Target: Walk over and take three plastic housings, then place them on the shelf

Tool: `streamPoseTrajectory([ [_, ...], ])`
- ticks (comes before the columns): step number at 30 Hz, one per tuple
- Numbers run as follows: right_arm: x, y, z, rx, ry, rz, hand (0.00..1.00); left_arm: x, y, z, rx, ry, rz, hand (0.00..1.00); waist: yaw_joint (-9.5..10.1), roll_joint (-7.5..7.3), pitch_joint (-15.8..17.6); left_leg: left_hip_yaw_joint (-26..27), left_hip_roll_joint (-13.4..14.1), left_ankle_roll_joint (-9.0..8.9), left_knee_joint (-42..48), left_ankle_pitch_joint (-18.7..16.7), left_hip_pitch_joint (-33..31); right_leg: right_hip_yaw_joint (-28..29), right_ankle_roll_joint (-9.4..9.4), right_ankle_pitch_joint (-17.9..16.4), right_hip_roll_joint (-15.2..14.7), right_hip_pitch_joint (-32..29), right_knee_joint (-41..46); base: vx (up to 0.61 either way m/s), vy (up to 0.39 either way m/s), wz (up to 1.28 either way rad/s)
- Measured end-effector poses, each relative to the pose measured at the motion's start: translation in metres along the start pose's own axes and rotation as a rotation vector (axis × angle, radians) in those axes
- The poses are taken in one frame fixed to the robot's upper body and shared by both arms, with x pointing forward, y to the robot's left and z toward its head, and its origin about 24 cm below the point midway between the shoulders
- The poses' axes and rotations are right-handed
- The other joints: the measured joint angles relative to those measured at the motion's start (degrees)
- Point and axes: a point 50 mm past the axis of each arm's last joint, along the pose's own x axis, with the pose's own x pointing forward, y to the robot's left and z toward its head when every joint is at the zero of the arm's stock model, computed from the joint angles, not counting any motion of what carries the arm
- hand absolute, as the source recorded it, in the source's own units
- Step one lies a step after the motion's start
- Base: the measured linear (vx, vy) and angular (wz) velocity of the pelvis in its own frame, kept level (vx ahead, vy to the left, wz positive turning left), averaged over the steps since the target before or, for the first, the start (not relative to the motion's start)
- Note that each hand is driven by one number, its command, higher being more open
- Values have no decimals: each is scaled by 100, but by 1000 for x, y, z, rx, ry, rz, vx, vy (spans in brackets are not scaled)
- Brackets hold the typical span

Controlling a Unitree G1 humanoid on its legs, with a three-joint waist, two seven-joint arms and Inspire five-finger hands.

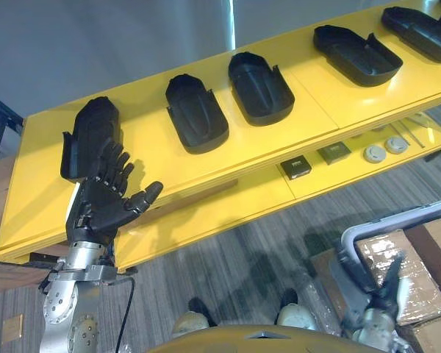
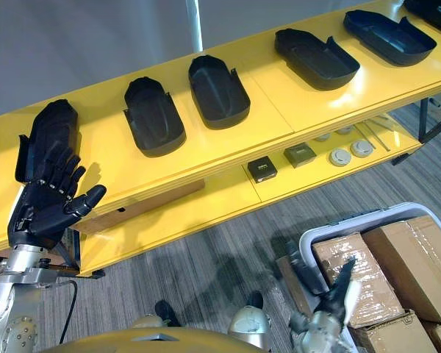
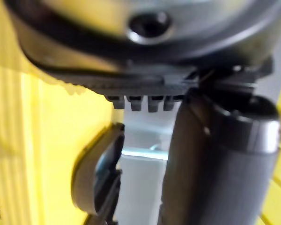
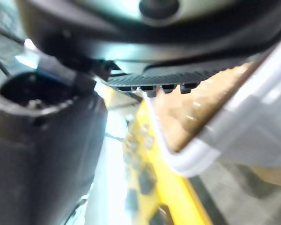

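- Low on the robot's right, the right hand [image 2: 336, 298] hangs beside a pale bin [image 1: 397, 223] of wrapped boxes [image 2: 404, 257]. Its fingers point forward and somewhat down, loose and straight, with nothing in them.
- On the left, the left hand [image 1: 103, 206] is raised in front of the yellow shelf [image 1: 154, 169], palm facing inward, fingers spread and the thumb sticking out to the side. It grips nothing.
- Just beyond those fingertips, a black housing [image 1: 92, 132] sits at the left end of the shelf top. From here the fingers overlap its near end, and I cannot tell whether they touch it.
- Further right along the same top, the other housings [image 1: 197, 114] lie in a row, hollow side up, each a little apart from the next and all well apart from both hands.
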Motion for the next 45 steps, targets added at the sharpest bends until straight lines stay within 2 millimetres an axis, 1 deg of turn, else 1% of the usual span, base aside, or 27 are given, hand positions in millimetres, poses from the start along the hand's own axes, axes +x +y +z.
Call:
streamPoseTrajectory([
  [1,11,0,29,78,-134,-47,100,3,-5,7,-1,-31,-33,100,0,-4,-4,54,15,-11,0,-8,51,55,-11,16,27,16,-20,-23,-9,-27],
  [2,17,-1,51,132,-234,-77,100,5,-8,13,6,-48,-62,100,-3,-10,-8,87,29,-20,7,-14,76,79,-24,50,55,49,-76,-31,-20,-18],
  [3,24,-3,80,204,-370,-105,100,9,-11,19,11,-68,-102,100,-11,-18,-18,95,44,-21,14,-14,86,79,-23,87,80,85,-139,-26,-22,-9],
  [4,28,-3,95,236,-439,-111,100,11,-13,22,19,-77,-120,100,-11,-22,-27,96,46,-21,15,-14,86,79,-27,106,87,95,-165,-42,-29,-3],
  [5,33,-4,121,284,-565,-103,100,15,-15,27,32,-94,-149,100,-5,-37,-37,102,47,-22,19,-13,94,82,-16,149,99,124,-225,0,0,0],
  [6,36,-4,133,298,-621,-90,100,17,-16,29,35,-102,-159,100,0,-45,-35,102,46,-22,18,-13,108,78,-19,170,102,155,-258,-43,-14,-3],
  [7,41,-2,154,321,-713,-43,100,21,-17,30,32,-109,-163,100,4,-74,-42,114,41,-24,13,-15,152,79,-11,218,113,228,-336,-31,-4,-2],
  [8,45,3,170,339,-777,26,100,24,-18,29,25,-102,-156,100,1,-128,-92,110,39,-26,12,-17,160,65,-12,258,125,274,-418,-45,-11,-1],
  [9,47,6,176,348,-797,60,100,25,-19,29,21,-98,-151,100,5,-156,-112,101,40,-28,12,-16,160,57,-9,276,134,296,-456,-35,-18,2],
  [11,52,21,197,375,-849,208,100,27,-21,23,2,-69,-121,100,16,-264,-177,63,38,-29,-10,-13,134,17,-5,338,156,327,-568,-30,-21,6],
  [12,53,24,201,380,-855,248,100,27,-22,20,-6,-56,-113,100,19,-286,-187,39,35,-30,-11,-9,126,-4,-3,345,155,341,-585,-15,-14,15],
  [14,55,42,214,387,-859,404,100,27,-24,6,-9,3,-91,100,24,-338,-217,-73,20,-14,-34,21,100,-105,2,350,147,392,-599,-3,-9,22],
  [16,55,56,222,388,-857,515,100,26,-27,-2,-24,34,-85,100,41,-363,-230,-133,14,-2,-51,76,50,-167,8,355,145,381,-599,-1,-10,19],
  [17,55,69,227,370,-862,600,100,26,-30,-9,-20,58,-81,100,65,-376,-238,-175,3,1,-112,123,45,-216,11,357,149,386,-599,-3,-15,23],
  [18,55,89,234,343,-860,705,100,25,-37,-18,16,96,-91,100,126,-394,-249,-237,1,11,-149,165,34,-268,11,358,157,395,-599,-5,-14,23],
  [20,56,115,239,321,-831,797,100,26,-47,-29,35,127,-96,100,175,-408,-256,-392,-12,37,-155,209,-50,-414,14,360,146,423,-596,-8,-9,33],
  [21,58,120,239,313,-819,811,100,27,-50,-32,33,134,-96,100,200,-409,-255,-418,-14,45,-156,218,-62,-443,15,361,144,429,-595,-10,-1,31],
  [22,61,131,237,295,-790,834,100,28,-53,-37,47,147,-93,100,299,-409,-255,-467,-16,50,-156,226,-63,-479,15,360,142,456,-595,-6,2,21],
  [24,63,142,232,289,-750,851,100,27,-59,-44,62,170,-99,100,375,-409,-255,-591,-31,70,-157,245,-103,-594,14,360,130,500,-596,-1,5,27],
  [27,62,154,233,296,-733,876,100,24,-66,-53,70,203,-89,100,402,-403,-254,-705,-92,108,-159,279,-204,-703,21,364,78,484,-596,2,19,19],
  [30,59,165,239,321,-737,892,100,23,-70,-57,50,212,-59,100,439,-402,-252,-784,-124,132,-160,297,-244,-742,32,381,49,479,-596,1,28,10],
  [34,53,187,256,335,-760,963,100,23,-73,-61,4,199,23,100,467,-382,-246,-915,-135,166,-161,341,-324,-869,28,384,40,486,-588,-8,14,15],
  [37,53,204,268,325,-763,1002,100,20,-75,-67,-16,213,54,100,526,-321,-211,-1096,-152,200,-162,401,-439,-1033,25,382,27,488,-570,-10,16,28],
  [38,54,207,270,317,-761,1007,100,20,-77,-68,-19,218,52,100,571,-300,-192,-1117,-154,206,-162,410,-447,-1054,22,380,23,488,-562,-14,31,17],
  [40,57,217,273,288,-741,1026,100,17,-83,-75,-36,247,37,100,720,-210,-138,-1200,-182,225,-163,430,-470,-1146,4,361,-20,497,-501,-18,41,18],
  [42,58,222,275,288,-728,1043,100,15,-87,-77,-44,257,23,100,799,-153,-89,-1289,-210,246,-163,455,-546,-1229,-2,355,-48,482,-476,-15,37,25],
  [45,61,233,275,259,-679,1058,100,15,-89,-78,-49,262,16,100,817,-121,-31,-1422,-234,279,-162,508,-635,-1365,-4,347,-74,476,-435,-18,35,24],
])
